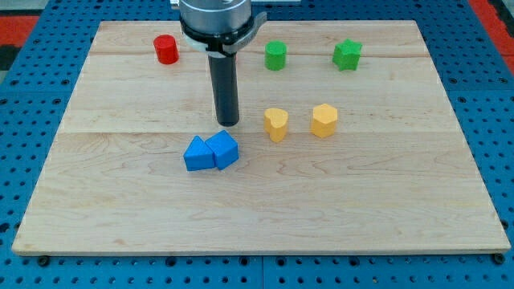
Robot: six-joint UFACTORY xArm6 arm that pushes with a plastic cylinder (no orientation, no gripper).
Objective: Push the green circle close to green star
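Blue pegboard, dotted with holes, surrounds a pale wooden counter (385, 209) made of planks whose seams run across the view.

Near the counter's top edge, a little right of centre, sits the green circle (275, 55): a short, squat cylinder with a flat round top, bright green, standing upright. To its right, apart from it and on the same line, sits the green star (347, 54), the same bright green, with a notched, pointed outline. Bare wood lies between the two.

Toward the view's top left stands a red cylinder (166, 50), also upright. Near the middle of the counter are two yellow blocks, well below the green pair: a yellow heart-like block (275, 124) and, to its right, a yellow hexagonal block (324, 120), with a gap between them. Lower and to the left, two blue blocks lie touching each other: a blue triangular block (197, 154) and a blue cube-like block (223, 149).

My arm carries no pincer, so no open or closed state applies; it ends in a dark rod that comes down from the view's top. My tip (229, 123) rests on the wood just above the blue pair, left of the yellow heart-like block, and well below and left of the green circle, touching no block.
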